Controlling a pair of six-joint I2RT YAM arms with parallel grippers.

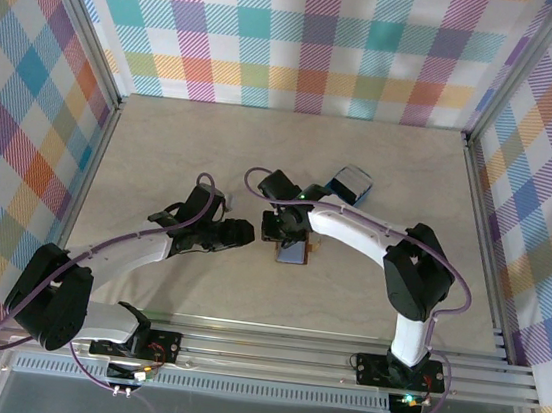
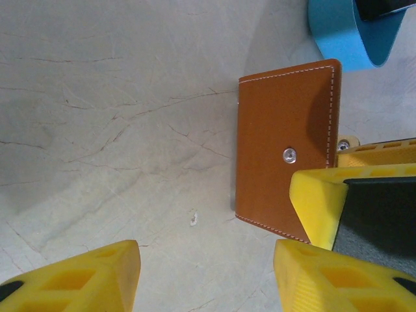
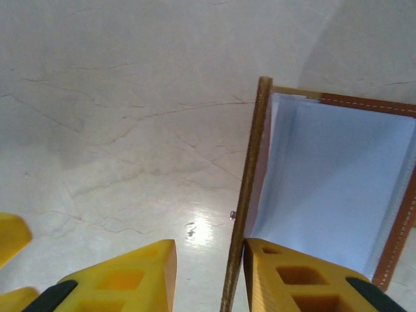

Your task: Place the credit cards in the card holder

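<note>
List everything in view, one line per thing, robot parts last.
card holder: one, brown with pale blue lining, mid-table, open, one flap raised
tray: one, blue, just beyond the card holder
table: one, pale beige, under everything
walls: three, pastel plaid, around the table
left end effector: one, yellow fingers, open, empty, beside the card holder
right end effector: one, yellow fingers, open, straddling the raised flap
</note>
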